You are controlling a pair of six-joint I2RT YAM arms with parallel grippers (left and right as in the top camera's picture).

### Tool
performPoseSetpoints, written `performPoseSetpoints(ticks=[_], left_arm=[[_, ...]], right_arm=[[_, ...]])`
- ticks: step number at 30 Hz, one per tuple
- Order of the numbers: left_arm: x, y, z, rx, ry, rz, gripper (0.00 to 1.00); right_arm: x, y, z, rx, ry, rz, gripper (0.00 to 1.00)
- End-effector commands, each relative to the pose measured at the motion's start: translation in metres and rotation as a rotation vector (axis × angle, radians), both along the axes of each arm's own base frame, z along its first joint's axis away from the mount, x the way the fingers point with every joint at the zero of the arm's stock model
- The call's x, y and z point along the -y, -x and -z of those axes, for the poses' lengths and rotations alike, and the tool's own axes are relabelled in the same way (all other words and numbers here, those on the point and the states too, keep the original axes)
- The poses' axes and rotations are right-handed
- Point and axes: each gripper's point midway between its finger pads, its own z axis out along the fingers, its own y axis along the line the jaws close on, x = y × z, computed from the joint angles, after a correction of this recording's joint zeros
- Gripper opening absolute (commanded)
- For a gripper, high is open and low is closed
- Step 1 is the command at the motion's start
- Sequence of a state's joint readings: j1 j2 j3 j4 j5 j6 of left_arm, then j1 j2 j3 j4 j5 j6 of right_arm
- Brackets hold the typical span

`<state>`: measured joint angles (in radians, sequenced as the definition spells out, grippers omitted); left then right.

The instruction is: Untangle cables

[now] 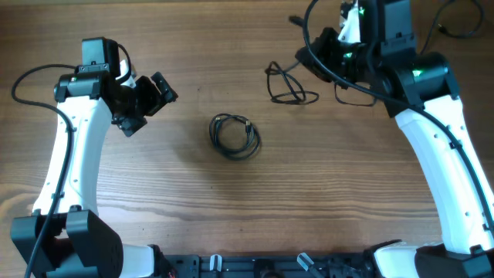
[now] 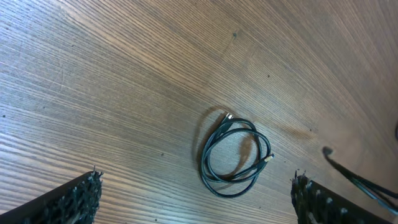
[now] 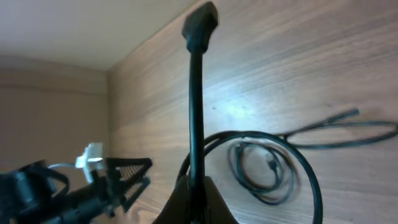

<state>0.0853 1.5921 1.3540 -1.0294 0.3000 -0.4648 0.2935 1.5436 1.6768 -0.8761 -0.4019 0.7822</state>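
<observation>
A small coiled black cable [image 1: 235, 136] lies on the wooden table [image 1: 193, 201] near the middle. It shows in the left wrist view [image 2: 236, 155] and the right wrist view [image 3: 261, 167]. A thin, loosely looped black cable [image 1: 289, 85] hangs from my right gripper to its upper right, also seen in the right wrist view [image 3: 336, 134]. My right gripper [image 1: 330, 51] [image 3: 196, 186] is shut on this cable [image 3: 195, 106] and holds it above the table at the back right, plug end [image 3: 200, 23] sticking out. My left gripper [image 1: 152, 96] [image 2: 196, 202] is open and empty, left of the coil.
The held cable hangs in loops from my right gripper [image 3: 305, 168]. A dark cable also crosses the right edge of the left wrist view [image 2: 364, 182]. The left arm [image 1: 73, 147] stands along the left side.
</observation>
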Motion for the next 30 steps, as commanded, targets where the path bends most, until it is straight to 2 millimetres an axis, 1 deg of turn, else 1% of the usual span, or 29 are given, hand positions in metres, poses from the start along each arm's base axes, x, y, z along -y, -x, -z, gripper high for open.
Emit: performPoseSetpoints(ticks=[1, 2, 9, 11, 12, 13, 18, 20, 22, 23, 24, 25, 27, 28, 29, 30], left_arm=[[-0.002, -0.001, 0.002, -0.004, -0.009, 0.007, 1.0], [-0.002, -0.001, 0.002, -0.004, -0.009, 0.007, 1.0], [-0.002, -0.001, 0.002, -0.004, -0.009, 0.007, 1.0], [-0.014, -0.008, 0.003, 0.024, -0.078, -0.011, 1.0], [-0.026, -0.016, 0.002, 0.053, -0.145, -0.034, 1.0], [-0.036, -0.019, 0.002, 0.063, -0.199, -0.054, 1.0], [-0.034, -0.019, 0.002, 0.061, -0.185, -0.062, 1.0], [0.002, -0.012, -0.003, 0.037, 0.029, -0.017, 1.0], [0.03, -0.01, -0.014, 0.041, 0.201, 0.019, 1.0], [0.048, -0.005, -0.023, 0.045, 0.306, 0.081, 1.0], [0.077, 0.0, -0.041, 0.105, 0.429, 0.231, 0.98], [0.096, 0.005, -0.051, 0.138, 0.497, 0.324, 1.0], [0.116, 0.012, -0.052, 0.125, 0.51, 0.376, 1.0], [0.123, 0.014, -0.052, 0.121, 0.512, 0.393, 0.96], [0.129, 0.015, -0.054, 0.129, 0.519, 0.416, 1.0], [0.141, 0.018, -0.061, 0.161, 0.552, 0.48, 0.98]], right_arm=[[-0.039, 0.005, -0.043, 0.109, -0.2, -0.202, 0.04], [-0.044, 0.004, -0.053, 0.145, -0.231, -0.234, 0.04], [-0.044, 0.004, -0.052, 0.142, -0.228, -0.231, 0.04], [-0.044, 0.005, -0.051, 0.138, -0.227, -0.231, 0.04], [-0.043, 0.006, -0.049, 0.127, -0.224, -0.23, 0.04], [-0.043, 0.007, -0.047, 0.115, -0.22, -0.23, 0.04], [-0.043, 0.007, -0.047, 0.099, -0.233, -0.218, 0.04], [-0.044, 0.008, -0.049, 0.084, -0.255, -0.211, 0.04], [-0.049, 0.009, -0.057, 0.088, -0.298, -0.23, 0.04], [-0.052, 0.01, -0.062, 0.084, -0.328, -0.239, 0.04], [-0.055, 0.011, -0.07, 0.091, -0.361, -0.251, 0.04], [-0.057, 0.012, -0.075, 0.095, -0.385, -0.262, 0.04], [-0.059, 0.013, -0.078, 0.069, -0.417, -0.26, 0.04], [-0.06, 0.016, -0.079, 0.06, -0.427, -0.272, 0.04], [-0.061, 0.018, -0.08, 0.051, -0.438, -0.282, 0.04], [-0.062, 0.02, -0.081, 0.047, -0.443, -0.292, 0.04]])
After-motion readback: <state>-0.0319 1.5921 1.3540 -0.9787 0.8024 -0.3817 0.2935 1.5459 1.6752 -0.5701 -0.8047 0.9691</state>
